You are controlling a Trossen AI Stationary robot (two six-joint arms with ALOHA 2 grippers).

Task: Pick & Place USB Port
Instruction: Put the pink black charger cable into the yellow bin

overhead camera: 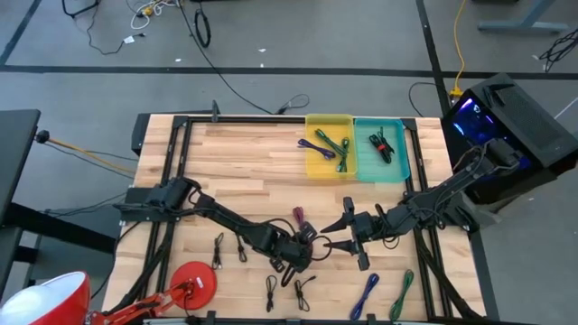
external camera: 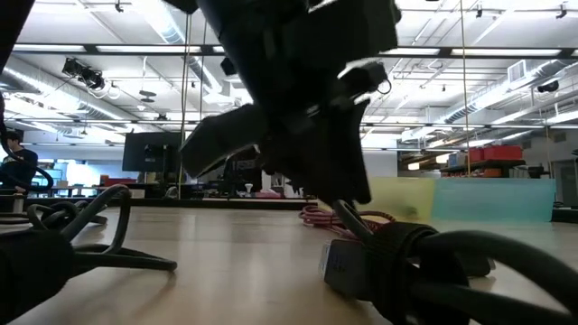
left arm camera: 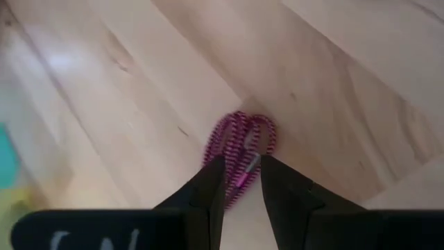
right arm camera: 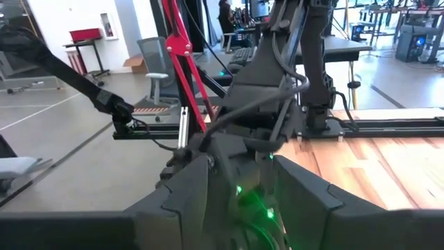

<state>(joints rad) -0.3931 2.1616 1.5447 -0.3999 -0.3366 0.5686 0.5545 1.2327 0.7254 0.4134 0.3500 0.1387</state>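
Part open just above a coiled pink cable [left arm camera: 239, 149], the left gripper [left arm camera: 243, 182] shows its two dark fingers [left arm camera: 208, 191] parted and pinching nothing in the left wrist view, the coil lying on bare wood just beyond the tips; in the high view this gripper [overhead camera: 302, 246] sits low over the table's middle-front, with the pink cable [overhead camera: 299, 219] just behind it; the right gripper [overhead camera: 332, 233] faces it from the right, jaws spread apart and holding nothing, its tips near the left gripper but not touching it; the right wrist view looks straight at the left arm's wrist between its own parted fingers [right arm camera: 187, 191]. Along the table's [overhead camera: 235, 158] front edge lie several loose cables: black ones [overhead camera: 219, 251] on the left, a blue cable [overhead camera: 367, 294] and a green cable [overhead camera: 402, 293] on the right; a red round base [overhead camera: 194, 280] stands near the front-left corner; a yellow bin [overhead camera: 329, 166] and a teal bin [overhead camera: 380, 171] sit side by side at the back edge, each with cables inside; the wide stretch of wood between the grippers and the bins lies open.
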